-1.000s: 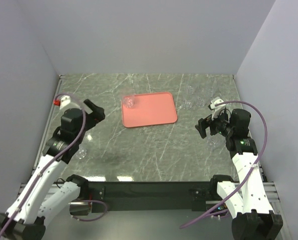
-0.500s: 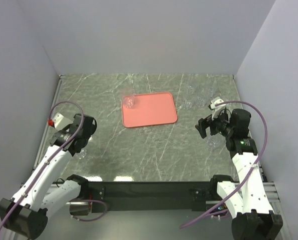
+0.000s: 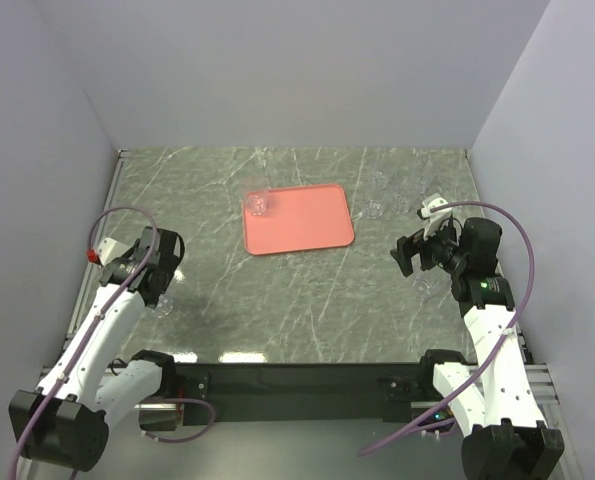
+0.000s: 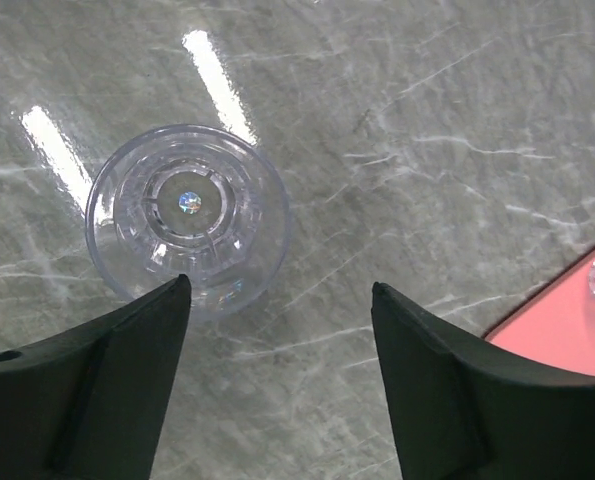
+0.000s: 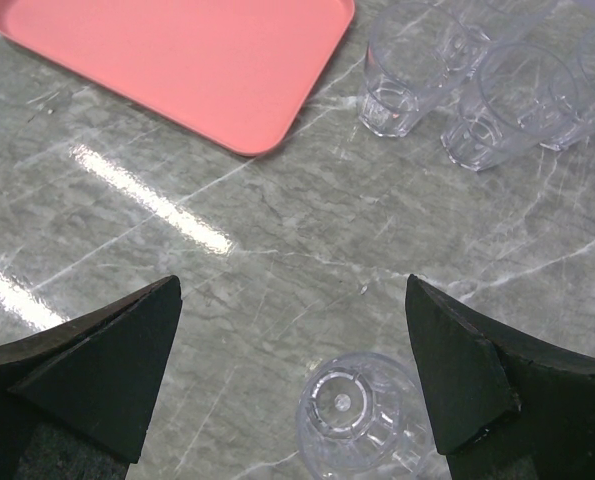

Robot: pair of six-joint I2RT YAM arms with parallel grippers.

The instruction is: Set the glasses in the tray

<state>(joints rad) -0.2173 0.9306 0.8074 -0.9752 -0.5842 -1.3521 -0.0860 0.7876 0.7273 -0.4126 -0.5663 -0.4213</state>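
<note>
The left pincer (image 4: 279, 290), wide open and empty, hangs above one glass (image 4: 187, 215), which sits off-centre, beside one fingertip.

The left arm (image 3: 112, 310) is drawing back from the tray (image 3: 302, 225) and folding downward, its wrist swinging leftward; its spread fingers (image 4: 97, 380) are coming down over a glass (image 4: 187, 210) standing well to the near left of the tray.
</note>
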